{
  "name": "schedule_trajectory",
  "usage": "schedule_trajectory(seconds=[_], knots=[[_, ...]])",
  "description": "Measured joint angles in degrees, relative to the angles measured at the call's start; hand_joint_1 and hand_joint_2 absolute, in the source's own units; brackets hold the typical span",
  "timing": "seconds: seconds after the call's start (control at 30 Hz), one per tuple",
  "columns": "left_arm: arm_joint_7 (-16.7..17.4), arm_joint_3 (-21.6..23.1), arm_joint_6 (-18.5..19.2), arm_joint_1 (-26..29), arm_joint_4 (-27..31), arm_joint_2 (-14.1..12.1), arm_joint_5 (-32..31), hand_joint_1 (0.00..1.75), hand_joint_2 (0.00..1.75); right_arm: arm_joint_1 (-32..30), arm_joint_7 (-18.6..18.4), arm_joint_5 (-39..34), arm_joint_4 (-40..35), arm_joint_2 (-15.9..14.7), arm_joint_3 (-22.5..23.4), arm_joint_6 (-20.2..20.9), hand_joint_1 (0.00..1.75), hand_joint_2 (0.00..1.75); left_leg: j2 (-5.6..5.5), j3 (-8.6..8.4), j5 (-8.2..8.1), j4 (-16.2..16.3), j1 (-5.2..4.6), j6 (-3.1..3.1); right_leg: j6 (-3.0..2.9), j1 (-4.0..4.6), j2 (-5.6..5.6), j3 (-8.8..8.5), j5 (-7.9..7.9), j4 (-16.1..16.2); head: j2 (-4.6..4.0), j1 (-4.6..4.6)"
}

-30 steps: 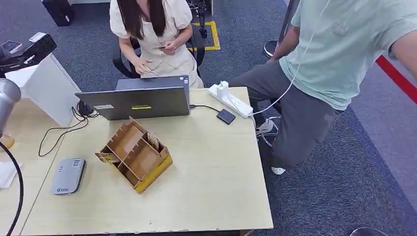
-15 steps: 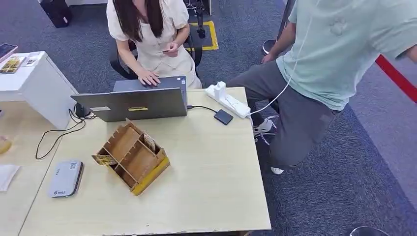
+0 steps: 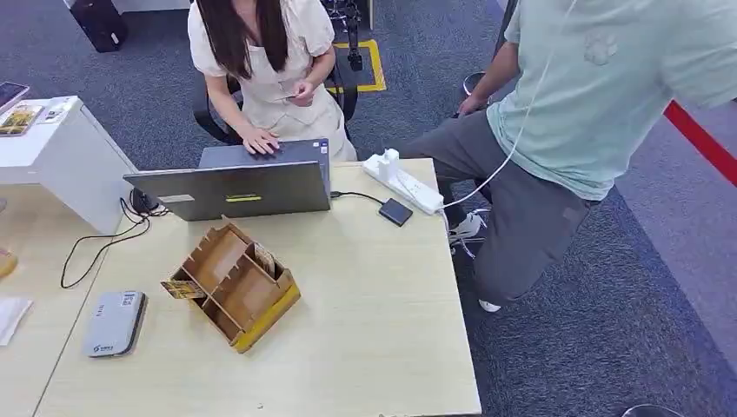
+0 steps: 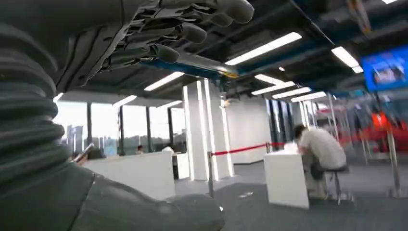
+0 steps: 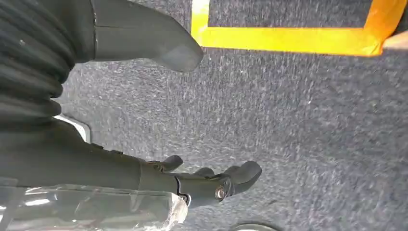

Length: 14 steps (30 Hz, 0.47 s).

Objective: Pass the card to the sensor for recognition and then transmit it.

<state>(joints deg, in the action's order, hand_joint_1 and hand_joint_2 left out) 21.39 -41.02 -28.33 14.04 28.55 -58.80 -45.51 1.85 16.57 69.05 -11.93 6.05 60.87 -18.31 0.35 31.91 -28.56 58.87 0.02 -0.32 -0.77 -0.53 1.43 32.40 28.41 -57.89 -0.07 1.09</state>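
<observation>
A wooden card holder point(image 3: 233, 287) with a yellow front stands in the middle of the light table point(image 3: 382, 330). One patterned card point(image 3: 265, 259) leans in a slot of it, and another card point(image 3: 182, 289) sticks out at its left corner. The grey sensor box point(image 3: 113, 323) lies flat to the left of the holder. In the left wrist view my left hand point(image 4: 110, 43) is raised toward the hall ceiling, fingers apart, holding nothing. In the right wrist view my right hand point(image 5: 110, 168) hangs over blue carpet, fingers point(image 5: 226, 180) and thumb point(image 5: 159, 43) spread, holding nothing.
An open laptop point(image 3: 230, 187) stands behind the holder, with a seated person point(image 3: 265, 69) at it. A white power strip point(image 3: 402, 181) and a small black box point(image 3: 396, 211) lie at the table's far right. Another person point(image 3: 556, 130) stands close by the right edge. A white cabinet point(image 3: 61, 156) is on the left.
My left arm and its black cable, seen at the left edge a second ago, have left the head view. The camera has shifted a little; the things on the table have not moved.
</observation>
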Motion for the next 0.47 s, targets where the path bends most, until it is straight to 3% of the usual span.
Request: schedule_trajectory(seconds=[0.07, 0.13, 0.2, 0.27, 0.47], knots=[[-2.12, -10.94, 11.5, 0.76, 11.04, 7.47, -17.34, 0.0, 1.75, -0.04, -0.15, -0.22, 0.0, 0.0, 0.87, -0.26, 0.0, 1.75, -0.37, 0.12, 0.04, -0.04, 0.07, 0.22, 0.15, -0.04, -0.35, -0.21, 0.08, -0.05, 0.0, 0.02], [-5.46, -20.46, 15.86, 0.96, 18.35, 12.91, -26.82, 0.0, 1.75, 0.18, -0.15, -0.11, -0.07, -0.02, 1.29, -0.31, 0.0, 1.75, -0.01, 0.12, -0.11, 0.02, 0.42, 0.0, -0.18, 0.3, -0.13, -0.32, -0.15, 0.04, 0.0, -0.13], [-8.85, -28.33, 17.77, -0.85, 23.87, 16.67, -31.0, 0.0, 1.75, 0.0, -0.15, -0.02, -0.24, -0.11, 1.75, -0.35, 0.0, 1.75, 0.12, 0.14, -0.08, 0.06, 0.49, 0.03, -0.11, 0.35, 0.06, -0.46, -0.29, 0.1, 0.0, -0.16], [-10.02, -34.79, 18.6, -1.57, 27.94, 19.37, -32.91, 0.0, 1.75, -0.08, -0.17, 0.04, -0.28, -0.15, 2.14, -0.35, 0.0, 1.75, 0.15, 0.13, -0.08, 0.08, 0.47, 0.03, -0.09, 0.35, 0.08, -0.44, -0.3, 0.14, 0.0, -0.2], [-7.42, -42.89, 19.96, -2.24, 36.37, 25.25, -31.99, 0.0, 1.75, 0.11, -0.15, -0.37, -0.42, -0.31, 2.78, -0.37, 0.0, 1.75, -0.24, 0.16, -0.1, 0.11, 0.46, 0.06, 0.06, 0.34, -0.34, -0.56, -0.2, 0.19, 0.0, -0.22]])
